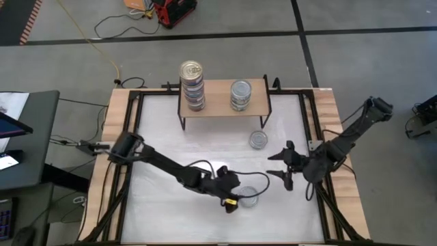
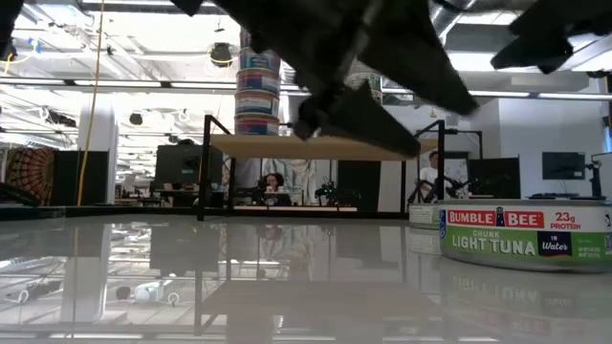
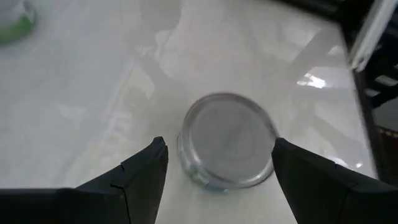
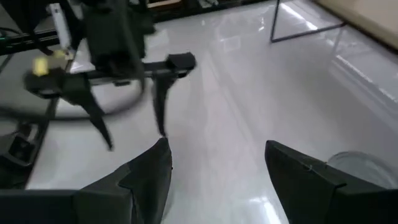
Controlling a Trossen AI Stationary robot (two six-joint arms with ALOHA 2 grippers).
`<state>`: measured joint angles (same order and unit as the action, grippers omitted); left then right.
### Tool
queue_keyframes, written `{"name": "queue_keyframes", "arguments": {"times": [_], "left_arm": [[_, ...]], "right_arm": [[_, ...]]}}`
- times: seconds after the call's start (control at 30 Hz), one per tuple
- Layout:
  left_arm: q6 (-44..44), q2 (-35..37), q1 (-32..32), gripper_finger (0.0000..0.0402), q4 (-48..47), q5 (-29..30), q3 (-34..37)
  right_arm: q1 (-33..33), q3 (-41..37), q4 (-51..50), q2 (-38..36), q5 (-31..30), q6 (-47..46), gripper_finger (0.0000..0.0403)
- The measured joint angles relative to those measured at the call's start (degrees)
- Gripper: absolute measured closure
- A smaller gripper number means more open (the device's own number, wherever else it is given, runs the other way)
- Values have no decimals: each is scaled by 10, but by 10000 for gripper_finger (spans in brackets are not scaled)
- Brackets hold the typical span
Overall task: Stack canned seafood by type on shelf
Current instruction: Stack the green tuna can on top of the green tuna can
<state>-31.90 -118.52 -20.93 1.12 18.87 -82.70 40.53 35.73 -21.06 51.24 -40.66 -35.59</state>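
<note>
The shelf (image 1: pixel 220 101) stands at the table's far side. It bears a tall stack of gold-lidded tins (image 1: pixel 192 85) on its left part and a shorter silver-lidded stack (image 1: pixel 240 95) on its right. One loose silver tin (image 1: pixel 257 140) lies before the shelf. Another tin (image 1: pixel 250 200), labelled light tuna (image 2: pixel 521 230), sits near the table's near edge. My left gripper (image 3: pixel 219 152) is open, with its fingers still above this tin (image 3: pixel 227 148); no touch shows. My right gripper (image 1: pixel 281 166) hovers open to the right of it, above the table.
The white table (image 1: pixel 171 137) has wooden side rails (image 1: pixel 116 123). Thin black shelf legs (image 1: pixel 181 121) stand on it. The loose tin (image 4: pixel 364 167) lies beside my right gripper (image 4: pixel 217 152). The left arm (image 1: pixel 164 164) stretches across the table's near left part. People sit in the room beyond (image 2: pixel 273 186).
</note>
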Motion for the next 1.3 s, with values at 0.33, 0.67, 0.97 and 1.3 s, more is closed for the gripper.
{"name": "queue_keyframes", "arguments": {"times": [0.33,0.67,0.97,1.3], "left_arm": [[-87,-55,35,129,-24,-24,-28],[-106,-53,36,235,-36,-68,-29],[-104,-53,33,279,-21,-67,-29],[-91,-53,37,278,-16,-78,-29]], "right_arm": [[64,0,11,78,0,-57,121],[66,0,19,95,-2,-64,121],[66,23,2,80,49,-62,121],[66,24,-66,80,107,-99,121]]}}
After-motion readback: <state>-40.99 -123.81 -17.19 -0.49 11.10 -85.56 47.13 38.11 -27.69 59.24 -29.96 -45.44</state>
